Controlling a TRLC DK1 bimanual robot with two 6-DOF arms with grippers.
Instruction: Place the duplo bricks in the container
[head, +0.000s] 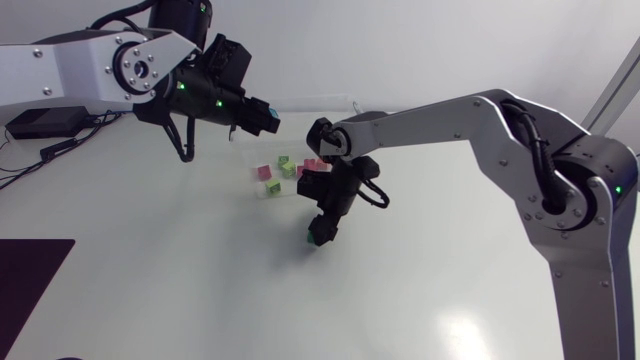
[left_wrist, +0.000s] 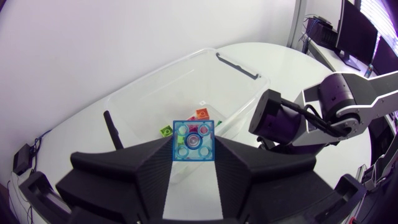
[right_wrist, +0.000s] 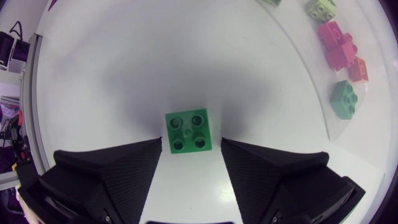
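My right gripper (head: 320, 232) points down at the table in front of the container, and a green duplo brick (right_wrist: 188, 132) lies studs-up between its fingers (right_wrist: 124, 165). A narrow gap shows on each side of the brick, so the gripper is open. The clear plastic container (head: 335, 125) holds several bricks: pink (right_wrist: 339, 43), green (right_wrist: 344, 98) and lime (head: 286, 164). My left gripper (head: 266, 118) hangs above the container's left end, shut on a blue brick (left_wrist: 194, 141). In the left wrist view the container (left_wrist: 143, 93) lies below that brick.
A dark mat (head: 30, 280) lies at the table's front left corner. A black box (head: 42, 122) and cables sit at the far left edge. The right arm's long link (head: 440, 115) spans above the table to the right of the container.
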